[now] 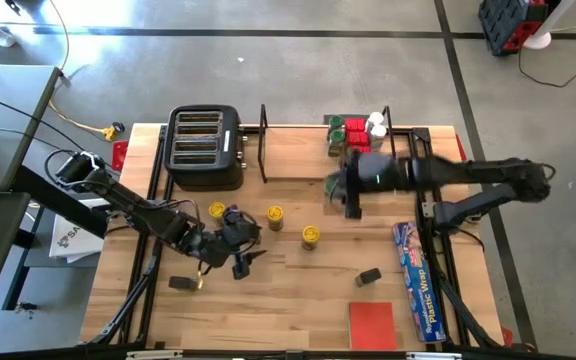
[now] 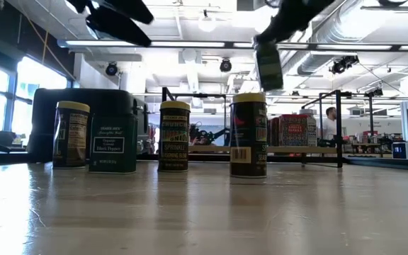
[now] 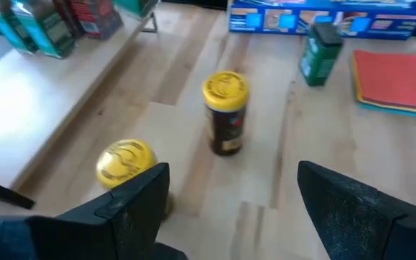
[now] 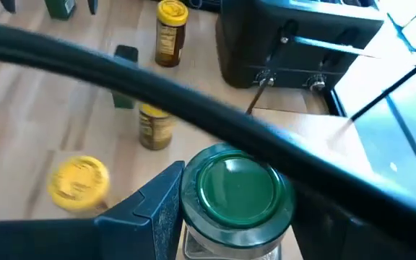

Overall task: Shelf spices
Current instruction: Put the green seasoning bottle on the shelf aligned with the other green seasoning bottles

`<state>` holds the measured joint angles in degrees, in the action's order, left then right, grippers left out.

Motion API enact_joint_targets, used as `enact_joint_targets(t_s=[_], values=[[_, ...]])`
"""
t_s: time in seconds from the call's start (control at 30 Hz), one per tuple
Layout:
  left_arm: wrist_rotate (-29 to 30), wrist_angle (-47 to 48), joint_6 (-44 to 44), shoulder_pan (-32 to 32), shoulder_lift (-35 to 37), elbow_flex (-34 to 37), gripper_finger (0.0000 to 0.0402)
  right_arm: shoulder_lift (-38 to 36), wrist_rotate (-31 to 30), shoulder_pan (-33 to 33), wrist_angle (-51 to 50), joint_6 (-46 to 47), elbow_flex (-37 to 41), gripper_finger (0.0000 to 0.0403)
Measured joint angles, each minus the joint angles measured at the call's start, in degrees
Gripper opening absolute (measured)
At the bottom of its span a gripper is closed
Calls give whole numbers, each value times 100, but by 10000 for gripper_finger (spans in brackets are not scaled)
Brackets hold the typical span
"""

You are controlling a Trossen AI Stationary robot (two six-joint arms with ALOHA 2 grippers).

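- Spices: several stand grouped at one end of the shelf.
- Right gripper clamps a green-lidded jar above the shelf edge.
- Left gripper hangs wide, empty.
- Yellow-lidded jars remain on the table.

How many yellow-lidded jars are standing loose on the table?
3: one beside the left tool, one mid-table, one right of it. A fourth could be hidden under the left arm.
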<state>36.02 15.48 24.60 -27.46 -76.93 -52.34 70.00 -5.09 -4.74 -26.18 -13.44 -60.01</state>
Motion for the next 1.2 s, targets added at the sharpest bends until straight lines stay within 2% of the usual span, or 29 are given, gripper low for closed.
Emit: enact_joint_targets(t_s=[0.07, 0.2, 0.33, 0.47, 0.67, 0.93, 1.1, 1.2], values=[[-14, -12, -114, 125, 0, 0, 301, 110, 689, -638, 26, -522, 0, 192], [-5, -72, -247, 321, 0, 0, 301, 439, 1579, -1605, 42, -1172, 0, 192], [173, -172, -417, 481, 0, 0, 301, 843, 2179, -2257, 78, -1606, 0, 192], [226, -415, -705, 674, -1, 0, 301, 1280, 2516, -2648, 114, -1903, 0, 192], [68, -594, -1247, 989, -2, 0, 301, 1664, 2617, -2838, 214, -2242, 2, 192], [-146, -586, -1281, 1205, -2, 0, 301, 1657, 2575, -2942, 433, -2149, 2, 193], [-240, -574, -1281, 1208, -2, 0, 301, 1650, 2267, -2979, 440, -2098, 2, 259], [-248, -578, -1274, 1208, -2, 0, 301, 1650, 2161, -2979, 425, -2005, 2, 280]])
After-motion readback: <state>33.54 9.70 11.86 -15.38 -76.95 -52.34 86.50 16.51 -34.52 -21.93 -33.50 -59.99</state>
